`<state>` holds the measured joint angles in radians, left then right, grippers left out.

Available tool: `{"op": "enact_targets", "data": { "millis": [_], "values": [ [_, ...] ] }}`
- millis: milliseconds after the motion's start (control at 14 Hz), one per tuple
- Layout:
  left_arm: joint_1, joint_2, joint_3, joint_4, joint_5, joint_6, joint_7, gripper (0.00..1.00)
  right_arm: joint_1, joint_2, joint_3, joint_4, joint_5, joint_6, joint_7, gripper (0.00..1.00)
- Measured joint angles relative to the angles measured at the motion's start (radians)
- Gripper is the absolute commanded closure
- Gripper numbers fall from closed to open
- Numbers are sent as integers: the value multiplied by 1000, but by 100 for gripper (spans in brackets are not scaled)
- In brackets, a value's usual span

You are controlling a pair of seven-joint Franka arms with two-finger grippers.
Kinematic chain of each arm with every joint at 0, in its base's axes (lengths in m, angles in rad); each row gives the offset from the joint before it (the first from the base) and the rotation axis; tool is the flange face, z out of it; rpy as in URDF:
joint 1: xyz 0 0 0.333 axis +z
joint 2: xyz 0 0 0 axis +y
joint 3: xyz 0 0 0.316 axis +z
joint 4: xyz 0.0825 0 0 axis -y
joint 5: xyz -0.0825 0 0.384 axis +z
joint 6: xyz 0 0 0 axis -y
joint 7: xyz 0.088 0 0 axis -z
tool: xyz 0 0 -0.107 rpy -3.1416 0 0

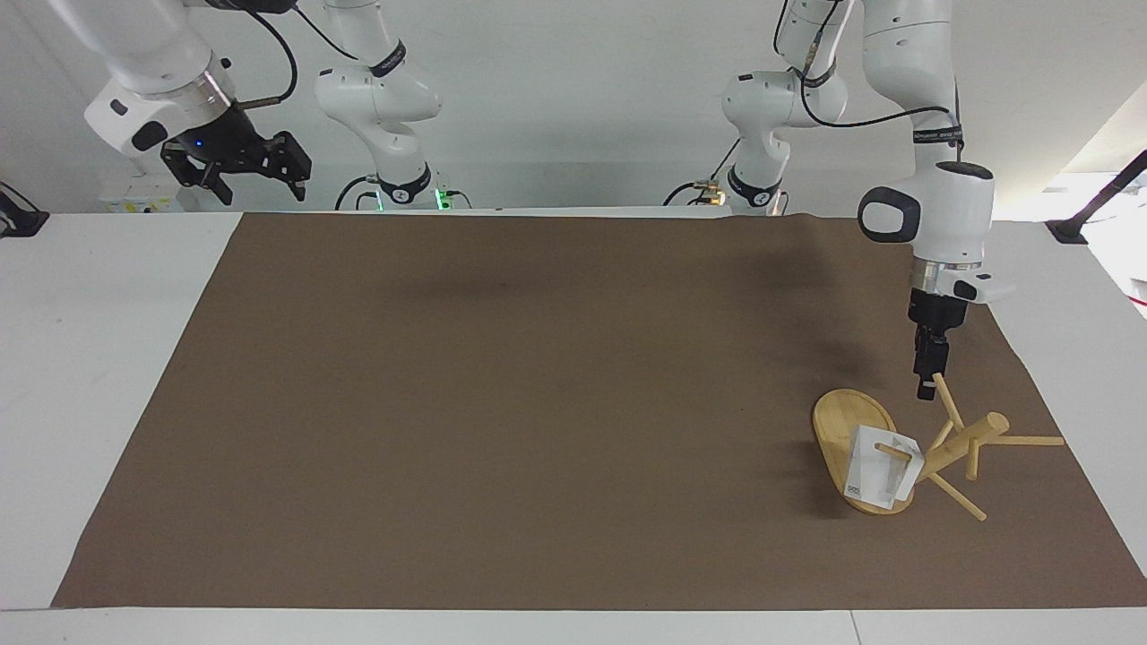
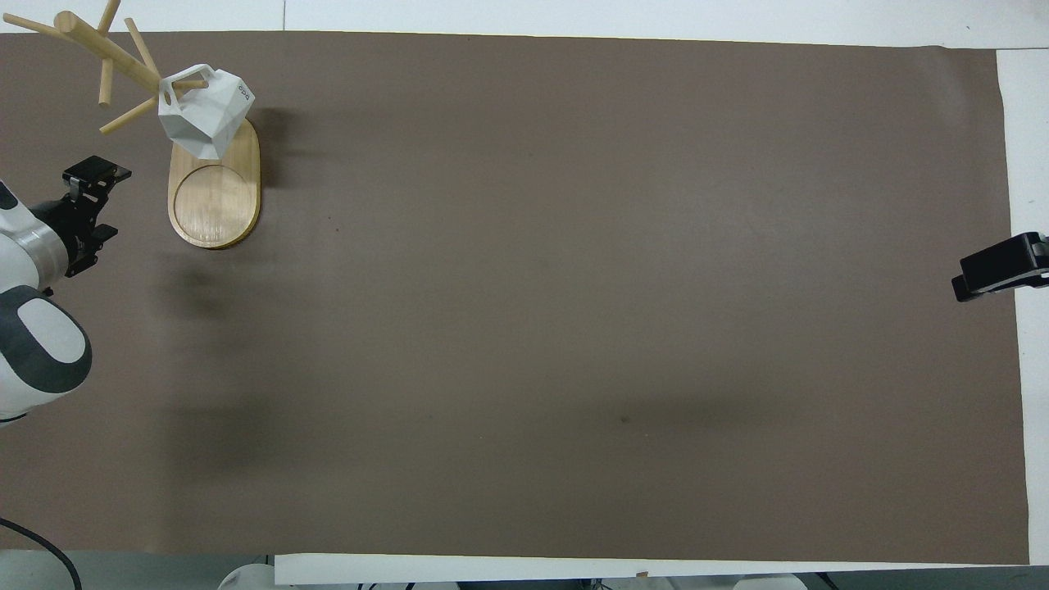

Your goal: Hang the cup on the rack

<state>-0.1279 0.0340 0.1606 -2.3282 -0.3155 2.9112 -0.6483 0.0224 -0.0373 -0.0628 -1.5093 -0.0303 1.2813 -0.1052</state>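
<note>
The white faceted cup (image 1: 876, 473) hangs by its handle on a low peg of the bamboo rack (image 1: 963, 443), over the rack's oval base (image 1: 842, 421). In the overhead view the cup (image 2: 205, 111) sits at the farther end of the base (image 2: 215, 201), with the post (image 2: 106, 51) leaning toward the left arm's end of the table. My left gripper (image 1: 927, 387) is open and empty in the air beside the rack's upper pegs, apart from the cup; it also shows in the overhead view (image 2: 92, 201). My right gripper (image 1: 258, 190) is open and empty, raised and waiting over the right arm's end of the table.
A brown mat (image 1: 538, 403) covers the table, with white table surface (image 1: 99, 358) around it. Only the tip of the right gripper (image 2: 996, 266) shows in the overhead view, at the mat's edge.
</note>
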Motion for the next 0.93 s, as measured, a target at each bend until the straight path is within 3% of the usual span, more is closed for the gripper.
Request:
{"op": "enact_targets", "data": {
  "millis": [214, 429, 714, 929],
  "values": [
    [3, -42, 0, 135, 135, -301, 17, 1, -1, 9, -6, -4, 0, 0, 0, 0],
    [-14, -100, -14, 289, 483, -711, 81, 1, -1, 12, -6, -5, 0, 1, 0, 0],
    [-89, -111, -23, 475, 526, -1138, 351, 1, -1, 12, -7, -5, 0, 2, 0, 0],
    [-103, -109, -19, 551, 447, -1286, 516, 1, -2, 12, -7, -5, 0, 5, 0, 0]
  ]
}}
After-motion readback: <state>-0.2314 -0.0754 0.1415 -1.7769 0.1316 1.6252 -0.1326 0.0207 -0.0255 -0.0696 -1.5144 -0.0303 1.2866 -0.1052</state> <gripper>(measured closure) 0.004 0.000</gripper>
